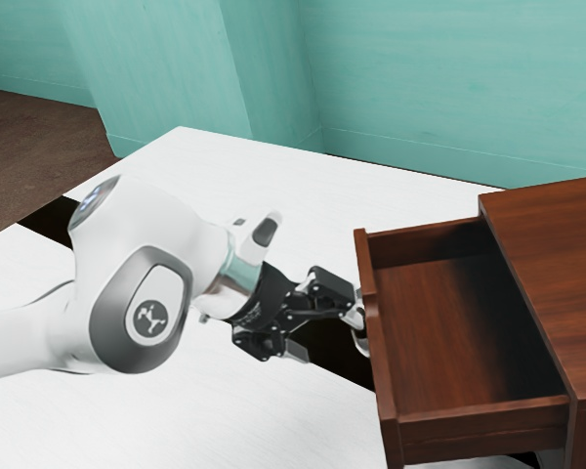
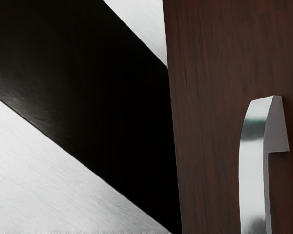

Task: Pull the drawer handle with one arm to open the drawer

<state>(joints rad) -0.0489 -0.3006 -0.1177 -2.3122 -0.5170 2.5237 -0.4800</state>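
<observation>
Drawer (image 1: pixel 464 332) standing well out, tool (image 1: pixel 355 315) sitting at its front.
Clamped on the handle (image 2: pixel 261 161) or not, cannot tell; any loose hold is risking a slip.

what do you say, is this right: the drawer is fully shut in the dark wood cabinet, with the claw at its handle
Not quite. The drawer is not shut: the exterior view shows it pulled well out of the dark wood cabinet, its inside open to view. The claw is at its handle, as you said.
</observation>
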